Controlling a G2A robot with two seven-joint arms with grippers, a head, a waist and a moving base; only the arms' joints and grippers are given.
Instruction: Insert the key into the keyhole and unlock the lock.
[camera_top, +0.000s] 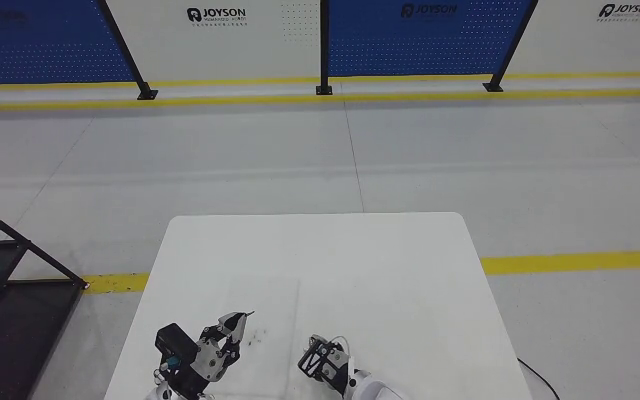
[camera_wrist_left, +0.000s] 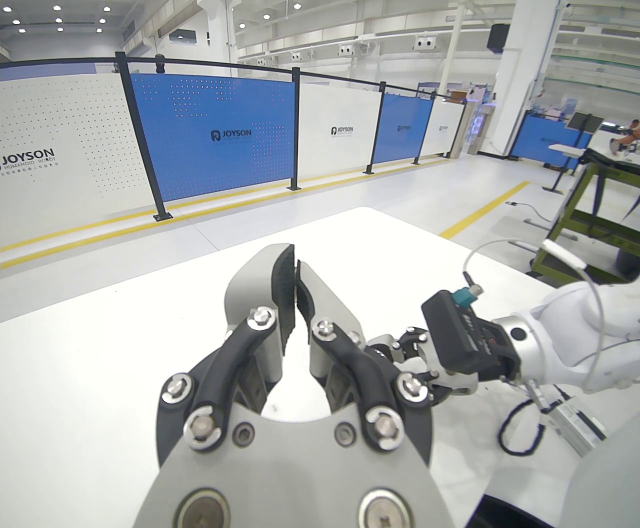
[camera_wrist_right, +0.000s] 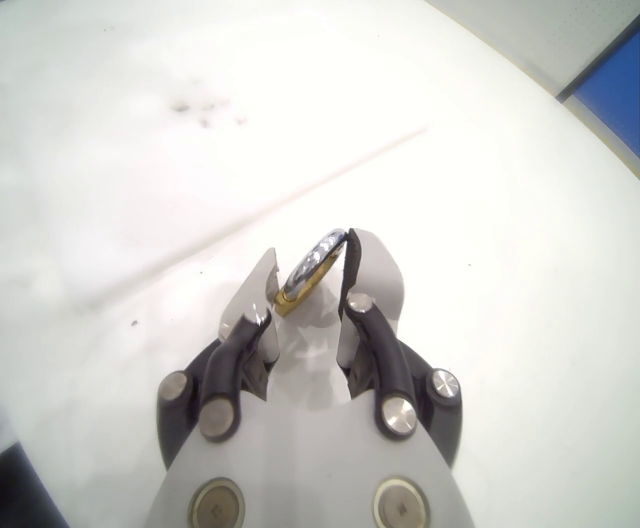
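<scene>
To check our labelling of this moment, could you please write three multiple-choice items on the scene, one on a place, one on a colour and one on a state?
1. Where is the padlock?
A. Flat at the table's far edge.
B. Between the right gripper's fingers.
C. On the floor.

2. What colour is the padlock's body?
A. Red.
B. Black.
C. Brass yellow.

3. How do the left gripper's fingers stand?
A. Closed almost together.
B. Spread wide.
C. Around the padlock.

Answers: 1 B, the right wrist view shows it there. 2 C, its body shows yellow in that same view. 3 A, the fingers nearly meet in the left wrist view.
</scene>
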